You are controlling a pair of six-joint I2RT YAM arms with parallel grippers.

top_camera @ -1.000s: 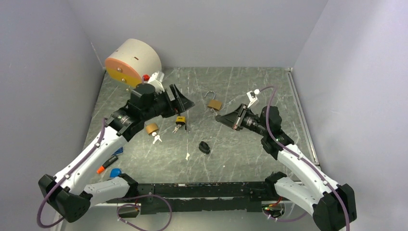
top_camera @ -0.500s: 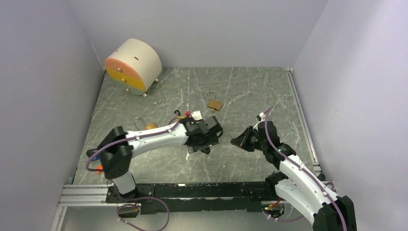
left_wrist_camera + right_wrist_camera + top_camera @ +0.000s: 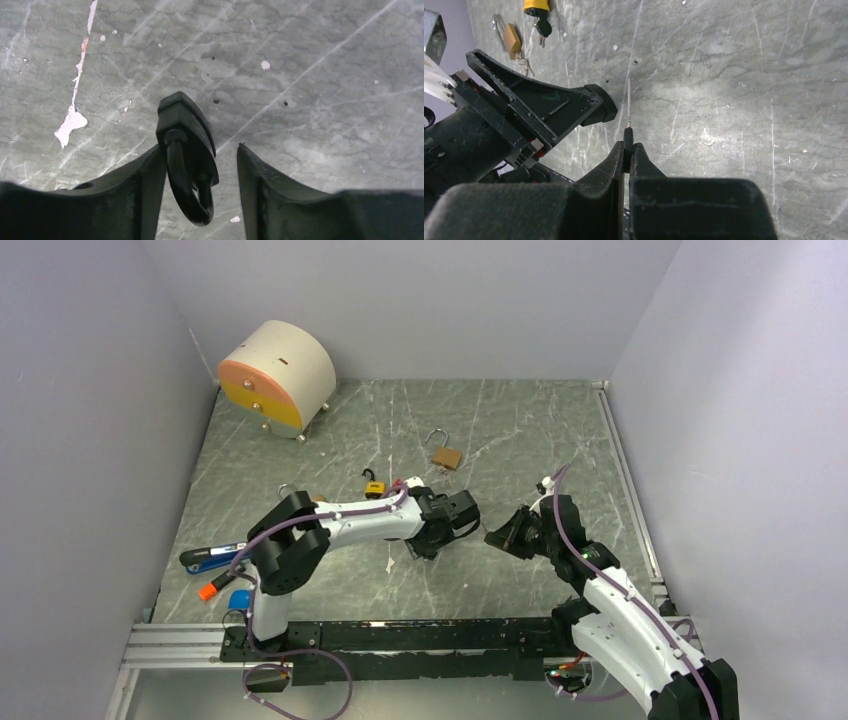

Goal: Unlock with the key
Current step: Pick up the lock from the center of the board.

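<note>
On the table point(image 3: 520, 430), near centre, the black padlock point(image 3: 182, 117) is seen lying btwn the spread fingers of the L pincer point(image 3: 200, 149), which is open. The shackle end is turned twd the wrist cam & sits against 1 finger, w/ a gap on the other side. The R pincer point(image 3: 628, 145) is clamped on the black head of the key point(image 3: 629, 102). The blade is pointed fwd, near the padlock body but apart from it. 2 more locks are seen further back: a brass padlock point(image 3: 447, 457) & a yellow padlock point(image 3: 374, 489)
</note>
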